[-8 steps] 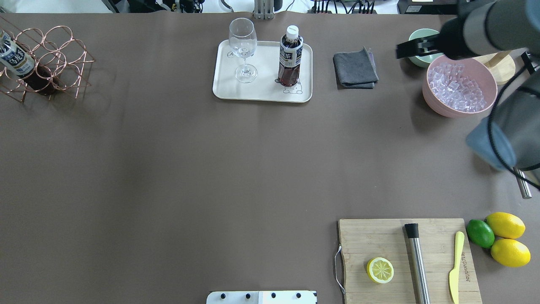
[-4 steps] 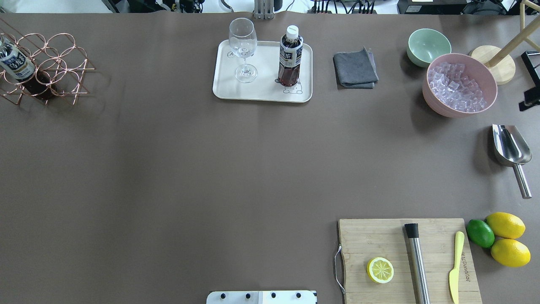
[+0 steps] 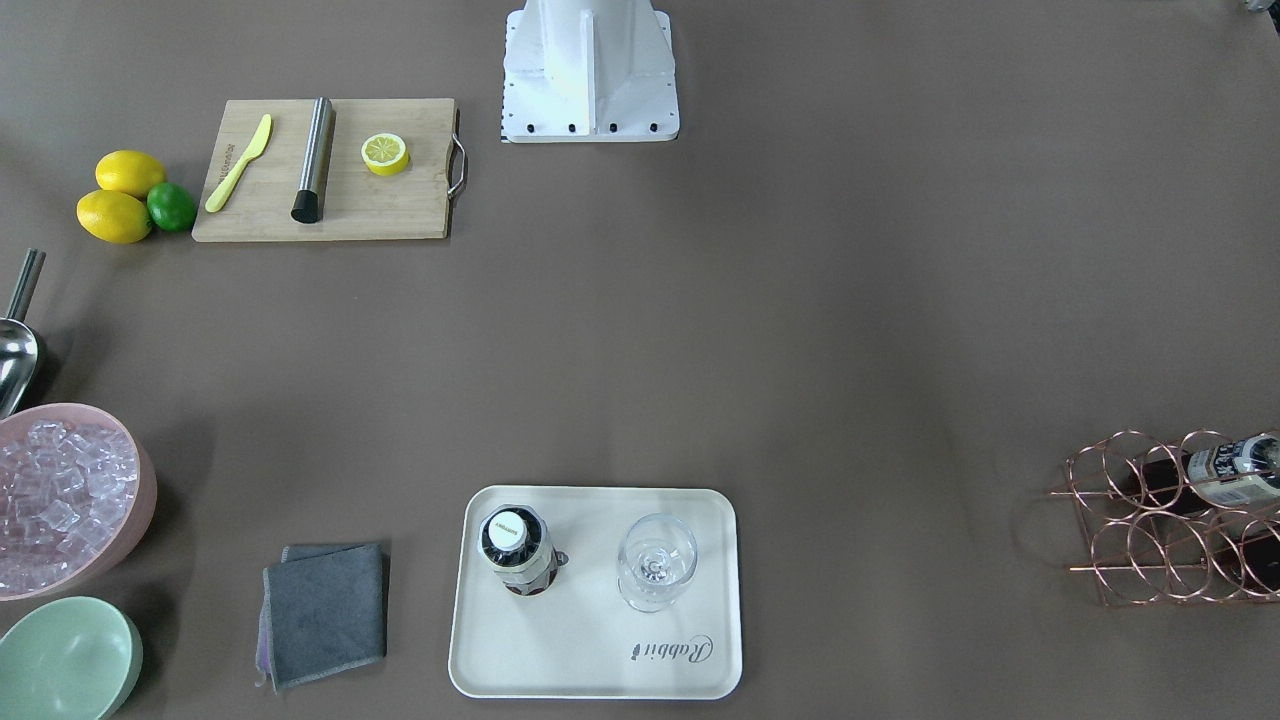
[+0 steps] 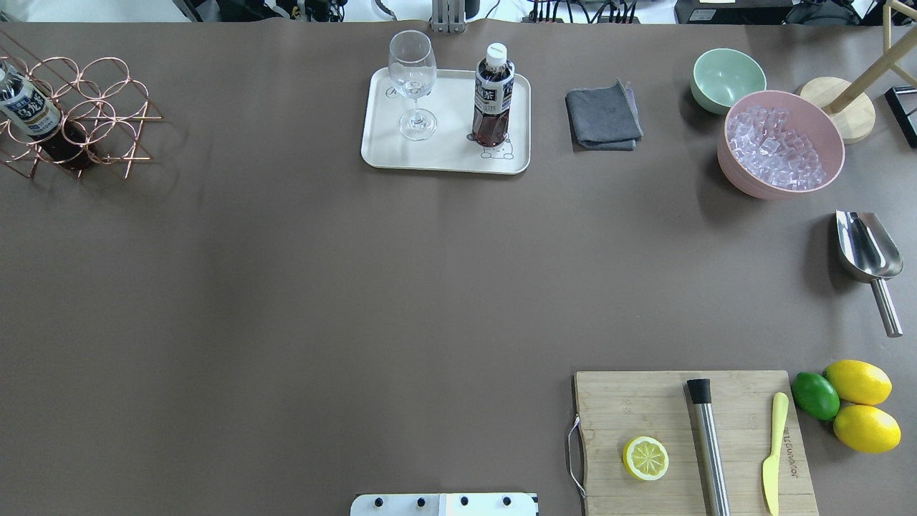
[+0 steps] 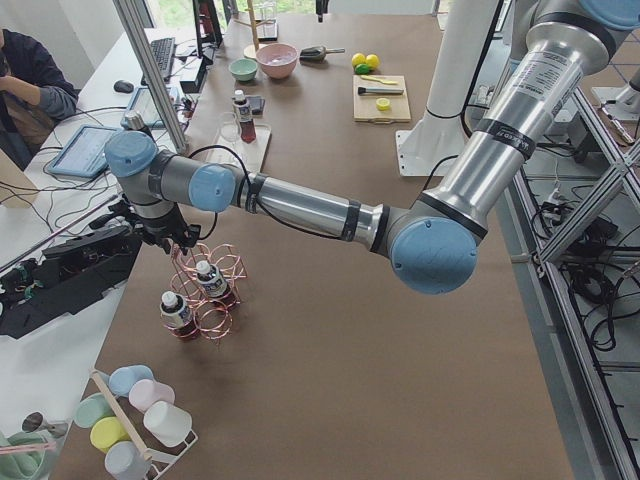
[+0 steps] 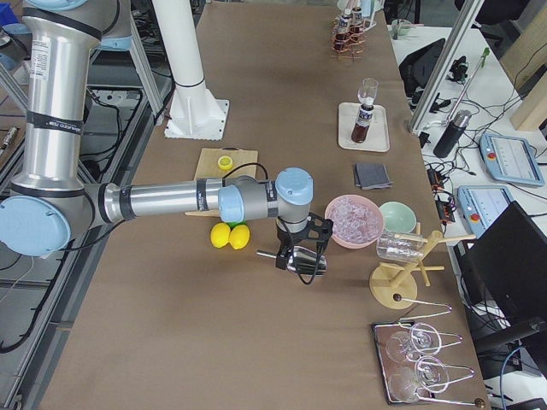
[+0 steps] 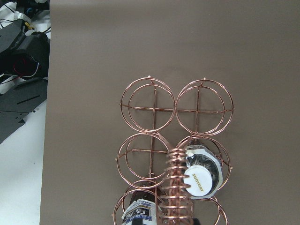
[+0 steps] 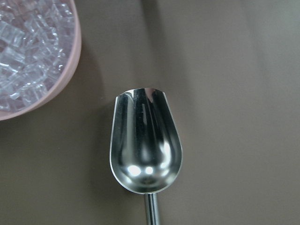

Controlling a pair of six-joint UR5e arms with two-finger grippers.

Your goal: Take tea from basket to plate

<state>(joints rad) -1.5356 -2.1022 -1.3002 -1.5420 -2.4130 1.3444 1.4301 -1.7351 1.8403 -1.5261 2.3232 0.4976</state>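
One tea bottle [image 4: 493, 97] stands upright on the plate [image 4: 451, 154] beside a stemmed glass [image 4: 413, 79]; the bottle also shows in the front view [image 3: 516, 548]. The copper wire basket [image 4: 107, 136] sits at the table's far left and holds two more tea bottles [image 5: 210, 280]. My left gripper [image 5: 180, 242] hangs right over the basket's coiled handle [image 7: 176, 187]; it is partly open. My right gripper [image 6: 299, 254] hovers over a steel scoop [image 8: 145, 140]; it is fully open.
A pink bowl of ice [image 4: 781, 143], a mint bowl [image 4: 727, 77] and a grey cloth [image 4: 603, 116] lie right of the plate. A cutting board [image 4: 645, 408] with half a lemon, a muddler and a knife is front right, whole citrus [image 4: 856, 405] beside it.
The right arm has swung out of the overhead view, which uncovers the scoop and the mint bowl. The basket at the far left has shifted slightly.
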